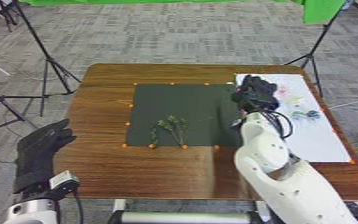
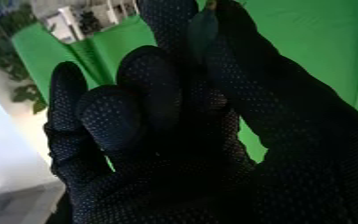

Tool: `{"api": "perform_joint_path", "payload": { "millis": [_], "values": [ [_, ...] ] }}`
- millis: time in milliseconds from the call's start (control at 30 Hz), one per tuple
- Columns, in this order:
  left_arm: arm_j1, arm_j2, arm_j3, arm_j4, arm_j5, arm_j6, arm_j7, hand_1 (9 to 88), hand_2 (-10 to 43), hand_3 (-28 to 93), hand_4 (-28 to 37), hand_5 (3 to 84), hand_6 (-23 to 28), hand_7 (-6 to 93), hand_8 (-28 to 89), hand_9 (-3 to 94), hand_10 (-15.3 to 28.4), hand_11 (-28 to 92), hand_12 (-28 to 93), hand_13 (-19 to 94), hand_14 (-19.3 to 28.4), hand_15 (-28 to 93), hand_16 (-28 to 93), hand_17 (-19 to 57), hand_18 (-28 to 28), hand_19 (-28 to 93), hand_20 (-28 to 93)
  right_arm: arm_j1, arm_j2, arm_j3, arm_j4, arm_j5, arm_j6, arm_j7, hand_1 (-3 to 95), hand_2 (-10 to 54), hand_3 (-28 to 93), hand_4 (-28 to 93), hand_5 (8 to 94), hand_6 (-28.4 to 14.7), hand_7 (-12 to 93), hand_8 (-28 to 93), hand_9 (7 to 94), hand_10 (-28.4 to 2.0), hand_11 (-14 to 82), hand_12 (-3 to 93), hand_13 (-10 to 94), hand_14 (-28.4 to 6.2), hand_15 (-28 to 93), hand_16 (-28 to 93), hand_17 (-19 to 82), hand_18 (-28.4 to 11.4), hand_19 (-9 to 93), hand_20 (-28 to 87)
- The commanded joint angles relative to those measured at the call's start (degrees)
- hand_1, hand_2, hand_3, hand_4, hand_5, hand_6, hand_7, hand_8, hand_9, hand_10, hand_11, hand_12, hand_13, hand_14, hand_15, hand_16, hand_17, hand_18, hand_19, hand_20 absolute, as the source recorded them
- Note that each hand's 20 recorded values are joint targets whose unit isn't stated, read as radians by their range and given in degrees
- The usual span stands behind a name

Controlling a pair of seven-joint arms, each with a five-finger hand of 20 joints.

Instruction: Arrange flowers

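In the head view my right hand (image 1: 257, 94) is above the line between the black mat (image 1: 180, 95) and the white sheet (image 1: 325, 137). The right wrist view shows the right hand (image 2: 193, 145) with curled fingers, its thumb and a finger pinching a dark green leafy piece (image 2: 202, 31); most of it is hidden. Green sprigs (image 1: 172, 127) lie on the mat's near part. Blue-green flowers (image 1: 312, 114) and pale pink ones (image 1: 284, 92) rest on the sheet. My left hand (image 1: 40, 152) is open, fingers relaxed, at the table's left edge.
Small orange markers (image 1: 184, 146) line the mat on the brown table (image 1: 149, 175). Dark stands rise behind both sides of the table. Green cloth (image 2: 313, 37) and foliage (image 2: 11, 40) appear behind the hand in the right wrist view.
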State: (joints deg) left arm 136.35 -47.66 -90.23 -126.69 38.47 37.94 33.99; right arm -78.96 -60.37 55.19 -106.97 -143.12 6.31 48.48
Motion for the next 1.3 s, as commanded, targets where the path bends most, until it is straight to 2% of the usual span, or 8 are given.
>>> {"api": "perform_joint_path", "payload": {
  "millis": [33, 300, 467, 567, 700, 1133, 1200, 1300],
  "values": [
    [0.59, -1.2, -0.68, -0.28, 1.48, -1.04, -1.58, 28.9, 4.2, 82, -15.5, 52.8, 16.9, 19.9, -10, 41.9, 24.7, 52, 13, 33, 28.4, 84, -23, -4.1, 24.2, 54, 46, -4.83, -2.43, -0.67, -2.45, -1.1, 0.4, 0.06, 50.7, -9.5, 80, -27, 86.1, -3.4, 23, 16, 71.1, -18.3, 60.5, 40.4, 57, -22.4, 86, 31, 16, -28.4, 79, 23],
    [0.51, -0.64, -0.63, -0.26, 0.99, -0.97, -1.34, 28.9, 4.3, 82, -15.5, 52.9, 16.9, 19.8, -10, 41.9, 24.7, 52, 13, 33, 28.4, 84, -23, -4.1, 24.2, 54, 46, -7.97, -3.17, -1.5, -3.82, -1.86, -0.22, -0.69, 50.7, -9.5, 80, -27, 86.4, -3.5, 22, 17, 71.2, -18.5, 60.9, 40.1, 57, -22.6, 86, 31, 16, -28.4, 79, 23],
    [0.18, -0.96, -0.69, -0.13, 1.56, -1.44, -1.97, 28.9, 4.3, 82, -15.4, 52.9, 17.0, 19.8, -10, 41.8, 24.8, 52, 13, 33, 28.4, 84, -23, -4.1, 24.1, 54, 46, -8.54, -3.36, -1.87, -3.61, -1.96, -0.5, -0.29, 50.7, -9.5, 80, -27, 86.5, -3.6, 22, 17, 71.3, -18.5, 61.0, 40.0, 57, -22.7, 86, 31, 16, -28.4, 79, 23],
    [0.27, -0.51, -0.52, -0.15, 0.87, -1.13, -1.3, 29.0, 4.3, 82, -15.5, 52.9, 17.0, 19.8, -10, 41.9, 24.7, 52, 13, 33, 28.4, 84, -23, -4.1, 24.2, 54, 46, -9.53, -3.84, -1.59, -3.62, -2.41, -1.03, -0.52, 50.7, -9.5, 80, -27, 86.6, -3.6, 22, 17, 71.3, -18.5, 61.0, 40.0, 57, -22.7, 86, 31, 16, -28.4, 79, 23],
    [0.43, -1.05, -0.86, -0.2, 1.58, -1.4, -1.86, 28.9, 4.2, 82, -15.3, 52.9, 17.0, 19.8, -10, 41.9, 24.7, 52, 13, 33, 28.4, 84, -23, -4.1, 24.2, 54, 46, -11.16, -4.72, -1.29, -3.84, -2.75, -1.33, -0.57, 50.6, -9.5, 80, -27, 86.7, -3.7, 22, 17, 71.3, -18.6, 61.1, 40.0, 57, -22.8, 86, 31, 16, -28.4, 79, 23],
    [-0.2, -1.5, -0.87, 0.06, 2.11, -1.98, -2.48, 28.9, 4.2, 82, -15.2, 52.9, 17.0, 19.8, -10, 41.8, 24.7, 52, 13, 33, 28.4, 84, -23, -4.1, 24.1, 55, 46, -15.29, -6.29, -0.97, -3.38, -3.94, -4.21, -2.02, 50.7, -9.5, 80, -27, 86.9, -3.8, 22, 16, 71.5, -18.7, 61.3, 39.6, 57, -22.8, 86, 31, 16, -28.4, 79, 23],
    [-0.24, -1.23, -0.61, 0.06, 1.59, -1.7, -2.06, 28.8, 4.2, 82, -15.2, 52.9, 16.9, 19.9, -10, 41.7, 24.7, 52, 13, 33, 28.4, 84, -23, -4.1, 24.2, 55, 46, -15.22, -6.33, -1.14, -2.97, -3.93, -4.12, -1.78, 50.6, -9.5, 80, -27, 87.0, -3.7, 22, 16, 71.5, -18.7, 61.3, 39.5, 57, -22.7, 86, 31, 16, -28.4, 79, 23],
    [-0.59, -1.67, -0.58, 0.15, 2.15, -2.0, -2.83, 28.9, 4.2, 82, -15.1, 52.9, 16.9, 19.8, -10, 41.8, 24.7, 52, 13, 33, 28.4, 84, -23, -4.1, 24.2, 54, 46, -14.85, -6.48, -1.35, -2.47, -4.02, -3.96, -1.77, 50.6, -9.5, 80, -27, 86.9, -3.7, 22, 16, 71.4, -18.7, 61.4, 39.4, 57, -22.8, 86, 30, 16, -28.4, 79, 23]
  ]
}}
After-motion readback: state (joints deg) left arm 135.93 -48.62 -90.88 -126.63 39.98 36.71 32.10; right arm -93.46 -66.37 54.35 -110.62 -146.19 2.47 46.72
